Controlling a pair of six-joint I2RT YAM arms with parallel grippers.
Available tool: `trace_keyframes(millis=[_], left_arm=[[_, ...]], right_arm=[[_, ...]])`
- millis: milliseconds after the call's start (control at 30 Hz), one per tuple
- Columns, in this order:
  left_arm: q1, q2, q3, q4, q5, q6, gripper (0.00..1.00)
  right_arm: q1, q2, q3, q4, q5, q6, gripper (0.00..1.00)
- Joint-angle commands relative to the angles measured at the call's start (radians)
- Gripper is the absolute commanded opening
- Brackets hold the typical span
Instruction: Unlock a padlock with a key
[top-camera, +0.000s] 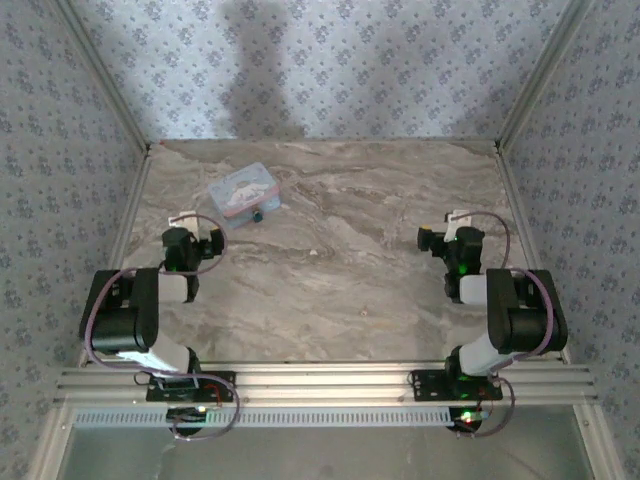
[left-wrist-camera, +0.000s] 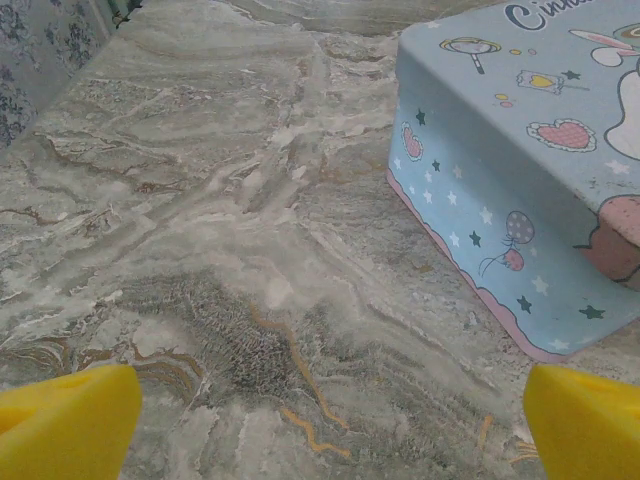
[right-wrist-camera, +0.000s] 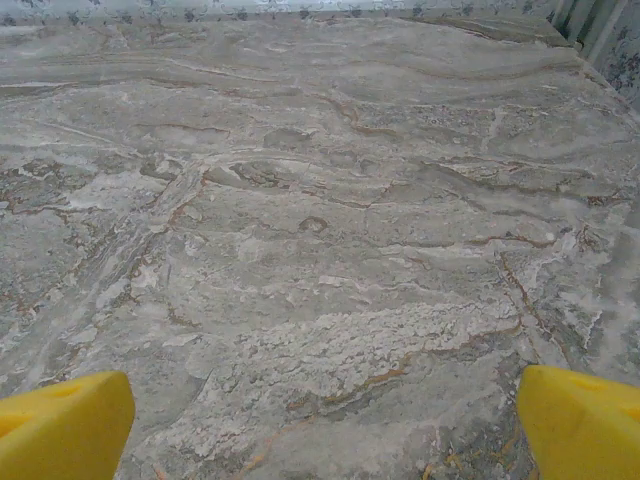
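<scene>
A pale blue tin box (top-camera: 243, 192) with cartoon prints lies at the back left of the marble table (top-camera: 350, 280). A small dark blue thing (top-camera: 257, 215) sits at its near edge; it is too small to tell whether it is the padlock. The key is out of view. My left gripper (top-camera: 197, 232) hovers just in front and left of the box, open, with nothing between its yellow fingertips (left-wrist-camera: 65, 420). In the left wrist view the box (left-wrist-camera: 520, 150) stands ahead to the right of that gripper (left-wrist-camera: 335, 430). My right gripper (top-camera: 448, 233) is open over bare marble (right-wrist-camera: 325, 430).
Patterned walls (top-camera: 60, 150) close in the table on the left, back and right, with metal posts (top-camera: 115, 95) at the back corners. An aluminium rail (top-camera: 320, 380) carrying both arm bases runs along the near edge. Bare marble lies between the two grippers.
</scene>
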Motion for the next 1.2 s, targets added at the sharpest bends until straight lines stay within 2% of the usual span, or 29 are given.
trace_keyframes(millis=[0, 700, 833, 1033, 1167], left_arm=[[-0.004, -0.005, 0.022, 0.013, 0.011, 0.011, 0.98], [-0.003, -0.005, 0.018, 0.019, 0.012, 0.011, 0.98], [-0.003, -0.052, 0.005, 0.013, -0.023, -0.004, 0.98], [-0.003, -0.243, 0.020, -0.166, -0.036, -0.009, 0.98], [-0.005, -0.369, 0.075, -0.365, 0.013, -0.115, 0.98]], right_arm=[[0.002, 0.003, 0.016, -0.003, 0.006, -0.009, 1.00], [-0.006, 0.000, 0.013, 0.001, -0.013, -0.003, 1.00], [-0.017, -0.024, 0.007, -0.008, 0.029, 0.027, 1.00], [-0.023, -0.153, 0.031, -0.170, 0.060, 0.050, 1.00], [-0.019, -0.261, 0.095, -0.379, 0.063, 0.107, 1.00]])
